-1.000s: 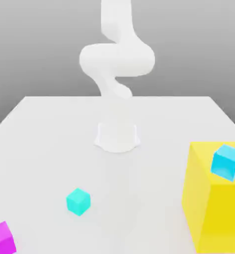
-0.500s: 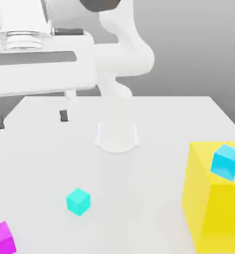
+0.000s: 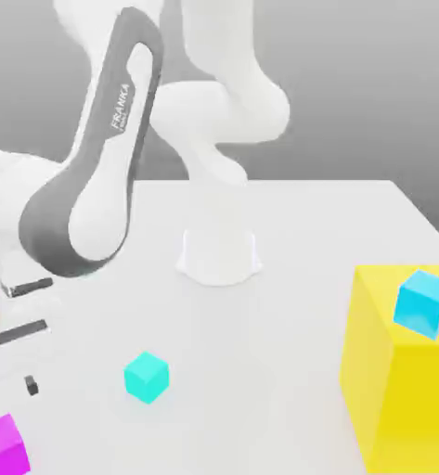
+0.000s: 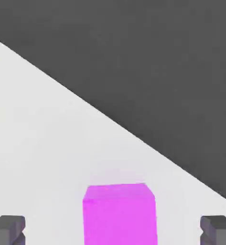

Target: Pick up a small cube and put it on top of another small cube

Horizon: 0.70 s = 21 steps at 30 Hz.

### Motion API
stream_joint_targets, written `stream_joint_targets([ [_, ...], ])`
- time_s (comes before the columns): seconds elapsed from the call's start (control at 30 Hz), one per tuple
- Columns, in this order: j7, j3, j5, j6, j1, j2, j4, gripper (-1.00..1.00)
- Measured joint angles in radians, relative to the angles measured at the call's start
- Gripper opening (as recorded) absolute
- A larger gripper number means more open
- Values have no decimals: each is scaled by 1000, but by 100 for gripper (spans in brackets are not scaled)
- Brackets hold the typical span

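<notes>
Fingertips [image 4: 9,228] stand spread wide and released, one on each side of the small magenta cube [image 4: 119,213], with nothing clasped between them and clear table showing on both sides of it. Seen from the exterior view, that magenta cube [image 3: 2,446] sits on the white table [image 3: 288,232] down at about eight o'clock, near the corner. A small cyan cube [image 3: 147,377] lies toward seven o'clock from the arm's base [image 3: 219,256], apart from the magenta one. Over at four o'clock stands a big yellow block [image 3: 404,371], with a light blue cube [image 3: 425,302] resting tilted on its top. The arm [image 3: 97,176] leans low toward nine o'clock.
</notes>
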Motion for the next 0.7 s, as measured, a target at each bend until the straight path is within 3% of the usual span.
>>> stream_joint_targets([
  [0.07,-36,39,39,51,-34,73,17,0],
  [0.1,-52,59,58,74,-50,105,25,-100],
  [0.3,-59,68,68,83,-58,121,29,-100],
  [0.43,-14,10,3,11,-14,22,4,-100],
  [0.7,144,74,-82,-128,204,-58,77,-100],
])
